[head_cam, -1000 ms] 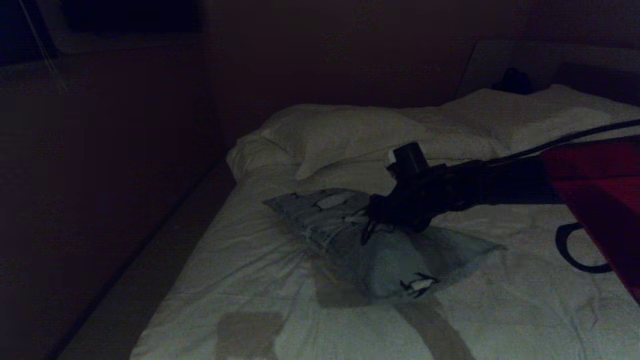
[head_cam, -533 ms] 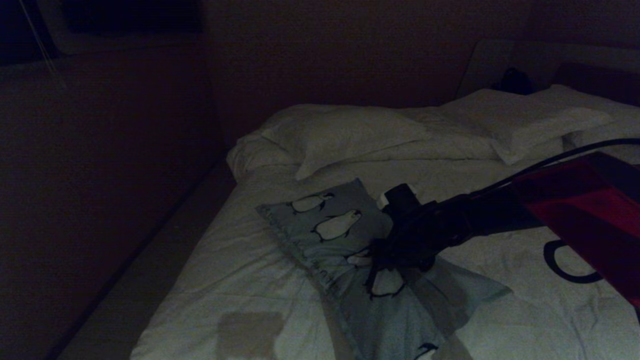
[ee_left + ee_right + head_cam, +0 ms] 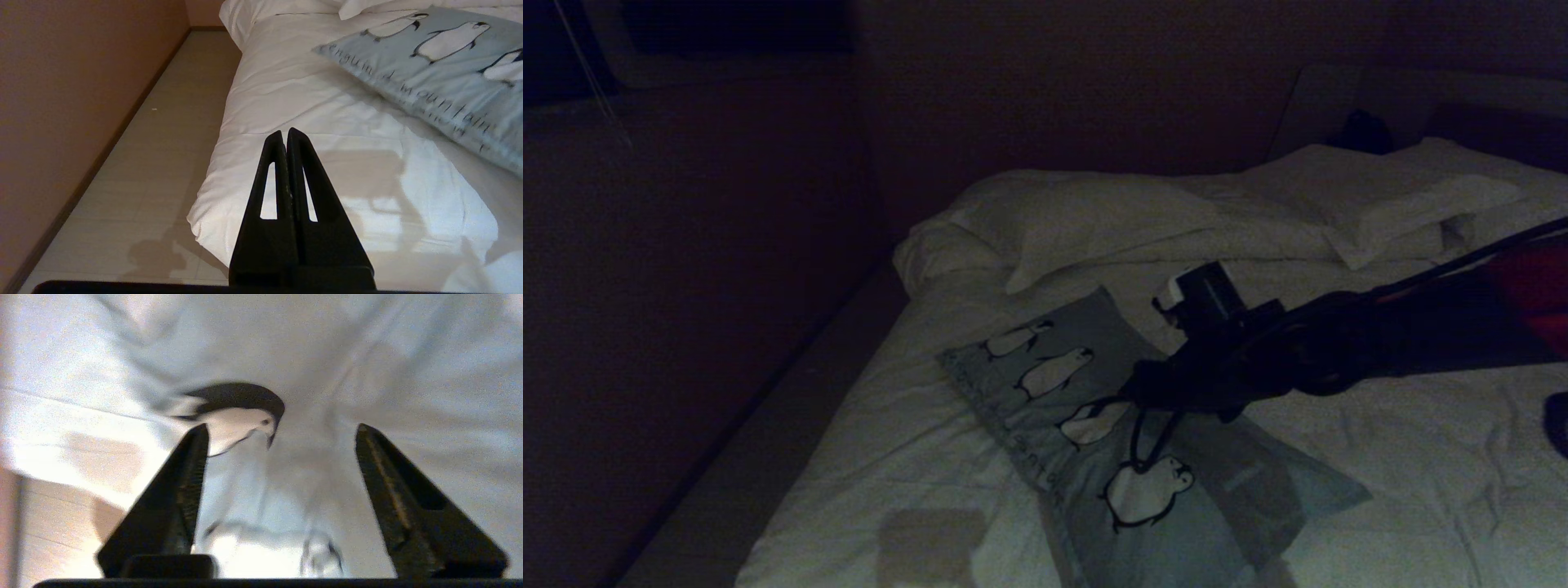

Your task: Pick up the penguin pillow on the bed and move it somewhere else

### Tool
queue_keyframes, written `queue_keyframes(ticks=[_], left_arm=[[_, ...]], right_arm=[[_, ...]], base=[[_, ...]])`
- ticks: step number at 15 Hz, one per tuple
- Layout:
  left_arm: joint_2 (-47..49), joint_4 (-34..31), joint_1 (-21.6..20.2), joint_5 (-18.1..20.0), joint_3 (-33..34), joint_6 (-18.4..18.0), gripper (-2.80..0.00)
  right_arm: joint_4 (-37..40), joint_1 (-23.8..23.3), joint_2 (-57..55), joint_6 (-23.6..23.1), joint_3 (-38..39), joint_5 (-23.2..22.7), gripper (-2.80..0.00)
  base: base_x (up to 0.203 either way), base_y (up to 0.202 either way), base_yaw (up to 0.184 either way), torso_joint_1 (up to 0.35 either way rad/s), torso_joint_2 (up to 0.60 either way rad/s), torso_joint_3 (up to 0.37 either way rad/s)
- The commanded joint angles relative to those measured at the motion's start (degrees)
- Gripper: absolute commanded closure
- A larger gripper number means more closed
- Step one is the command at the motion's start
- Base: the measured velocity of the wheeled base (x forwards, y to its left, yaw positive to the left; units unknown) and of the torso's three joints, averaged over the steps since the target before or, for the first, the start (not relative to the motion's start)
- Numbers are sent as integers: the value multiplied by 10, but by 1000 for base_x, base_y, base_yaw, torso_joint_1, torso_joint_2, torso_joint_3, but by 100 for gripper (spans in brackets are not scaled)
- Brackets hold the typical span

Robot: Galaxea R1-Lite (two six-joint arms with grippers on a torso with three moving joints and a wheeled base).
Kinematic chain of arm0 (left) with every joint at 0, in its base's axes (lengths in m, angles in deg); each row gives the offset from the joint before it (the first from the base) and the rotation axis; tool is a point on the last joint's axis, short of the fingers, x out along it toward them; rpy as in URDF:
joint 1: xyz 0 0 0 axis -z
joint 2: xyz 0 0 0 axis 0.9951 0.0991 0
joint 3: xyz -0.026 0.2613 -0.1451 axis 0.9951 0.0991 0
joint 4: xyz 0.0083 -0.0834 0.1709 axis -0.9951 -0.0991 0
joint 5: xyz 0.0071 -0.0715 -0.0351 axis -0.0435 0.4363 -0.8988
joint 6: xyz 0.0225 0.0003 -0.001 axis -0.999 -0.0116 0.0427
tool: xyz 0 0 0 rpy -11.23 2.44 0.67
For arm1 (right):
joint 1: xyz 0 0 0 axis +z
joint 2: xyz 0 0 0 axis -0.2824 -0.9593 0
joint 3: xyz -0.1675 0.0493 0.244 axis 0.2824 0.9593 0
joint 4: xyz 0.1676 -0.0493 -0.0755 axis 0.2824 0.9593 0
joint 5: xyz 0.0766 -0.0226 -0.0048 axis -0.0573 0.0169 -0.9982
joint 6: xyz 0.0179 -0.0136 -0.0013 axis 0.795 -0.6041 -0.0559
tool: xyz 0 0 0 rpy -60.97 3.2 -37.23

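Penguin pillow [image 3: 1094,425] flat on the bed [image 3: 915,457], both hands empty.

At the left, the left hand [image 3: 286,134] hangs pressed closed by the bed's edge. The grey-blue pillow carries a row of black-and-white penguins above a line of lettering; its near end is cut off. Over it, the right hand [image 3: 282,435] stands spread wide, gripping nothing. The right arm [image 3: 1339,351] hides part of the pillow.

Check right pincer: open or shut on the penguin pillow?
Open. In the right wrist view the right pincer has its fingers spread wide, nothing between them; the penguin pillow lies flat on the bed.
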Motion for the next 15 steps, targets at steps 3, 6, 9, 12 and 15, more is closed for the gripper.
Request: queue_keyframes(ticks=[3, 6, 9, 12, 15], left_arm=[[0, 0, 0, 0, 0, 0, 0], [0, 0, 0, 0, 0, 0, 0], [0, 0, 0, 0, 0, 0, 0], [0, 0, 0, 0, 0, 0, 0], [0, 0, 0, 0, 0, 0, 0]], right_arm=[[50, 11, 187, 2, 3, 5, -280], [97, -2, 305, 2, 3, 47, -280], [133, -49, 421, 15, 35, 69, -280], [142, -151, 528, 25, 94, 75, -280], [149, -233, 644, 23, 144, 77, -280]], base=[[0, 0, 0, 0, 0, 0], [0, 0, 0, 0, 0, 0], [0, 0, 0, 0, 0, 0], [0, 0, 0, 0, 0, 0], [0, 0, 0, 0, 0, 0]])
